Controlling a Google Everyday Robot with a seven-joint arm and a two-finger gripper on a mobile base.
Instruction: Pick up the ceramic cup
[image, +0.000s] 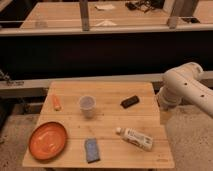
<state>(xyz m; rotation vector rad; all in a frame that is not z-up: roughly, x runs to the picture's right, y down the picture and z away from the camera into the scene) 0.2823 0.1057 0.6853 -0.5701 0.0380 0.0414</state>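
Note:
The ceramic cup (87, 105) is small, pale whitish-grey and tapered. It stands upright near the middle of the wooden table (107, 150), a little left of centre. My white arm (186, 86) comes in from the right. My gripper (164, 114) hangs at its lower end, beside the table's right edge. It is well to the right of the cup and apart from it, and nothing shows in it.
An orange plate (47, 140) lies at the front left. A small orange item (56, 102) lies at the left back. A black block (130, 102) lies right of the cup, a blue sponge (91, 150) at the front, and a white labelled bottle (135, 138) on its side at the front right. Dark benches stand behind.

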